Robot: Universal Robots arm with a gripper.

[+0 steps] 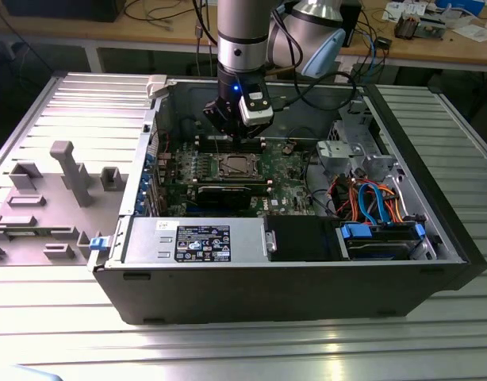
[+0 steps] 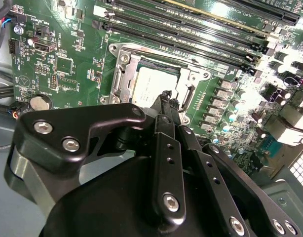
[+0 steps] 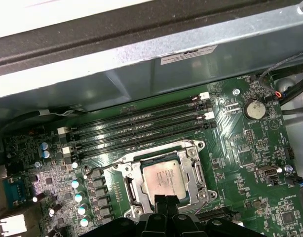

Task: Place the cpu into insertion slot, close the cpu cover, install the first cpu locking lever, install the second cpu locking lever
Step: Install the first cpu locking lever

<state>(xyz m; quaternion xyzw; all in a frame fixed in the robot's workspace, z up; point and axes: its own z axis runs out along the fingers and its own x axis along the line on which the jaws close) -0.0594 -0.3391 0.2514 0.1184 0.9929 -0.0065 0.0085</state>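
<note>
The open black computer case (image 1: 434, 238) holds a green motherboard (image 1: 291, 171). The small silvery square cpu (image 3: 167, 177) lies in the metal-rimmed insertion slot (image 3: 126, 183), under the silvery hinged cpu cover (image 3: 198, 170). The black gripper (image 3: 166, 205) hovers just above with its jaws narrow, holding nothing.

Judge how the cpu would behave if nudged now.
The cpu probably stays put: it lies flat in the socket with the cover framing it. Thin and flat, it looks rigid and won't roll. Its smooth metal top may be slippery.

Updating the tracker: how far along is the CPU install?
Done: the small square silvery cpu sits in the metal-rimmed insertion slot, with the silvery sheet-metal cpu cover apparently closed around it. In hand: the black end effector hovers at the socket's edge, holding nothing visible. Left: I can't tell whether either locking lever is latched.
</note>
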